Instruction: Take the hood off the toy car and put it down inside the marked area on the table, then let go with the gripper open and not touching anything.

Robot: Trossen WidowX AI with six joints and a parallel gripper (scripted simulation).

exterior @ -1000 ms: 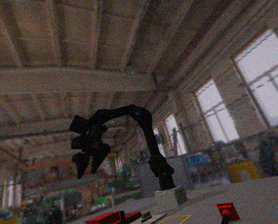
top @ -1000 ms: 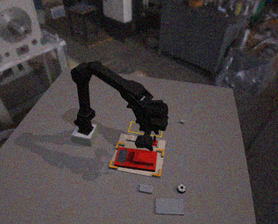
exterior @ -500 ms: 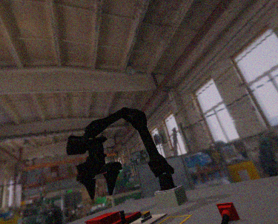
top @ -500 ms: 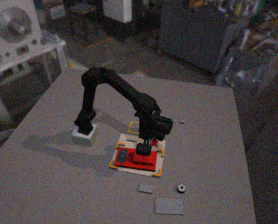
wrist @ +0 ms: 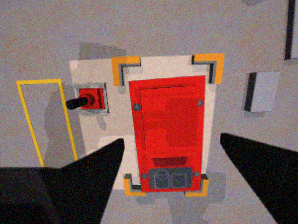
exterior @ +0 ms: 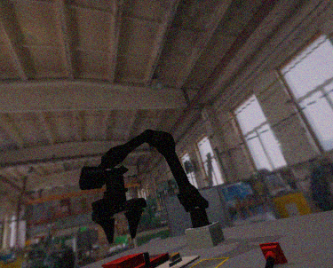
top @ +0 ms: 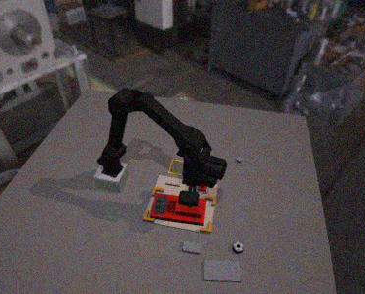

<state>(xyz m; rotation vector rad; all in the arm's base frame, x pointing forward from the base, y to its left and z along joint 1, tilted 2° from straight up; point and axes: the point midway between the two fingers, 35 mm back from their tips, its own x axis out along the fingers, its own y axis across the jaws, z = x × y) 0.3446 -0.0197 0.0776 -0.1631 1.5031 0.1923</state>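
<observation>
Wrist view: unlabelled red toy car (wrist: 167, 132) under wide jaws.

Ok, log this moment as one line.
phase: approach | claw: open, empty, above red hood | hood: on car | marked area: yellow outline, nothing inside

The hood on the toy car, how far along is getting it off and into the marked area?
Done: the open gripper hangs above the red toy car. In hand: nothing; the fingers are empty and the hood looks untouched. Left: grasp it, lift it, set it inside the yellow marked area, release.
</observation>
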